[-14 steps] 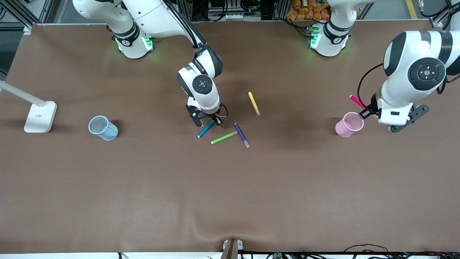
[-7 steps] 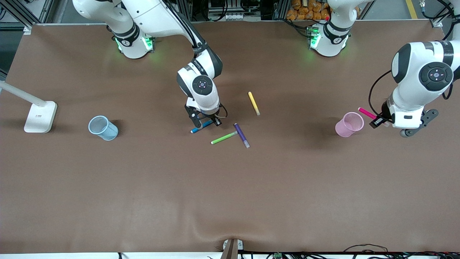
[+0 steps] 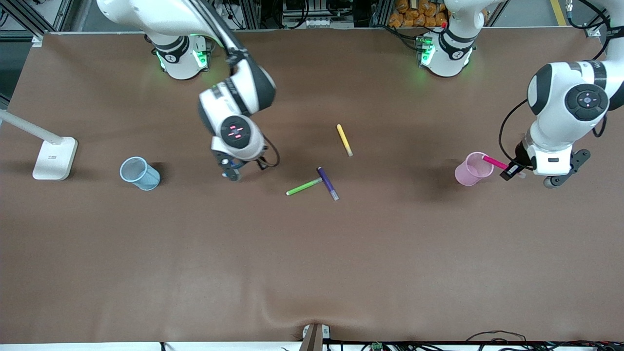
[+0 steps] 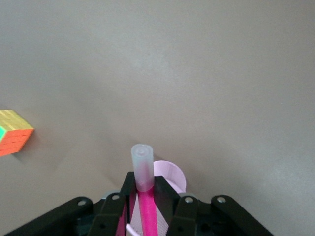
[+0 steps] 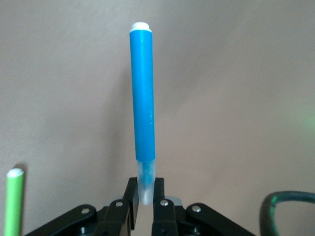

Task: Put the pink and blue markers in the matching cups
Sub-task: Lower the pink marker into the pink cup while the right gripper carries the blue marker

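My left gripper [image 3: 512, 170] is shut on the magenta-pink marker [image 3: 493, 162], which is tilted with its free end over the mouth of the pale pink cup [image 3: 472, 169]. In the left wrist view the pink marker [image 4: 146, 211] sits between the fingers [image 4: 129, 189], clear cap outward, with the pink cup [image 4: 173, 173] just under it. My right gripper [image 3: 233, 171] is shut on the blue marker, which is hidden under the wrist in the front view. The right wrist view shows the blue marker [image 5: 142, 98] gripped by its clear cap, white end outward. The pale blue cup [image 3: 140, 173] lies toward the right arm's end.
A green marker [image 3: 304, 186], a dark purple marker [image 3: 328, 183] and a yellow marker [image 3: 344, 139] lie mid-table. A white lamp base [image 3: 54, 157] stands next to the blue cup. The left wrist view shows a colour cube [image 4: 15, 132] on the table.
My right gripper has closed on the blue marker, lifted it off the table and carried it toward the blue cup. My left gripper has brought the pink marker's end over the pink cup.
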### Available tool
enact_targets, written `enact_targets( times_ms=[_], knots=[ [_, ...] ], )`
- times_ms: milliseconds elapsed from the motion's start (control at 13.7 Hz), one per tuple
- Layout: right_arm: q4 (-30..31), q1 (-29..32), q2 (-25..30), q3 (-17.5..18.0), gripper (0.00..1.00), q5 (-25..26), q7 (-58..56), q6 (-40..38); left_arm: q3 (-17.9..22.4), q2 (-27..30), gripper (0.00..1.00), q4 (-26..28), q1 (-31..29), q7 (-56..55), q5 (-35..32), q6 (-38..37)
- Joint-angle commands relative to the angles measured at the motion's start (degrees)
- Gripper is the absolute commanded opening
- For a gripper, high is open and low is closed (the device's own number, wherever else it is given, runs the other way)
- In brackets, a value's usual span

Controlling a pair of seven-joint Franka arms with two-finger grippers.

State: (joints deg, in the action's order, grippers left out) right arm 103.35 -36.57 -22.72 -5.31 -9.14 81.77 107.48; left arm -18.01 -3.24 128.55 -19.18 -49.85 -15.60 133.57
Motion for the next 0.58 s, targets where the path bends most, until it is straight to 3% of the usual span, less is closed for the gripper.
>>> enact_targets(
  times_ms=[0, 511],
  knots=[
    [0.5, 7.4, 5.0, 0.9, 0.00, -4.4, -10.6, -8.5, -0.4, 0.4, 0.00, 4.0, -1.6, -1.4, -0.9, 5.5],
    [-0.4, 20.0, 8.0, 0.0, 0.00, -6.2, -28.8, -22.7, -0.4, -1.1, 0.00, 6.2, -2.2, -1.3, -1.4, 9.1]
  ],
)
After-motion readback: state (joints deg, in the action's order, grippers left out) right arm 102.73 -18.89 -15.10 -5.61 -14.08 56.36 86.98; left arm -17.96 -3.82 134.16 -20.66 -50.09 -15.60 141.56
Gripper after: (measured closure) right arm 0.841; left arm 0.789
